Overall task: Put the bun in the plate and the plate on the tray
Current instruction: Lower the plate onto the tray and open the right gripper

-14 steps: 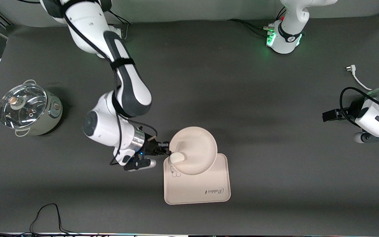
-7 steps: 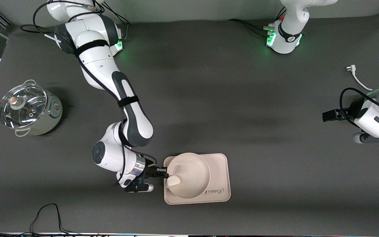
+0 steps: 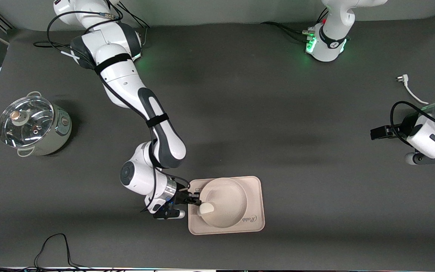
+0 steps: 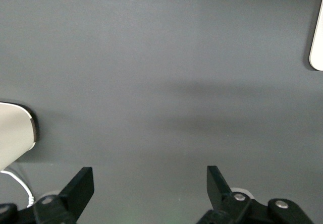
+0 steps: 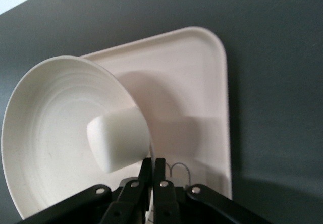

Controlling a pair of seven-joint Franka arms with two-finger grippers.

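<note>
I see my right tool (image 3: 196,199) pinching the plate's (image 3: 227,200) rim, tips pressed together on it. The plate sits tilted over the tray (image 3: 255,211), with the bun (image 3: 206,208) inside by the gripped edge. My left tool (image 4: 146,188) waits spread above bare worktop (image 3: 296,151) at its own end.

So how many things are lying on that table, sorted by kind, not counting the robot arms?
Bun: 1, in the plate
Plate: 1, over the tray, rim gripped by the right gripper
Tray: 1
Pot with glass lid: 1
White plug and cord: 1
Total: 5
</note>
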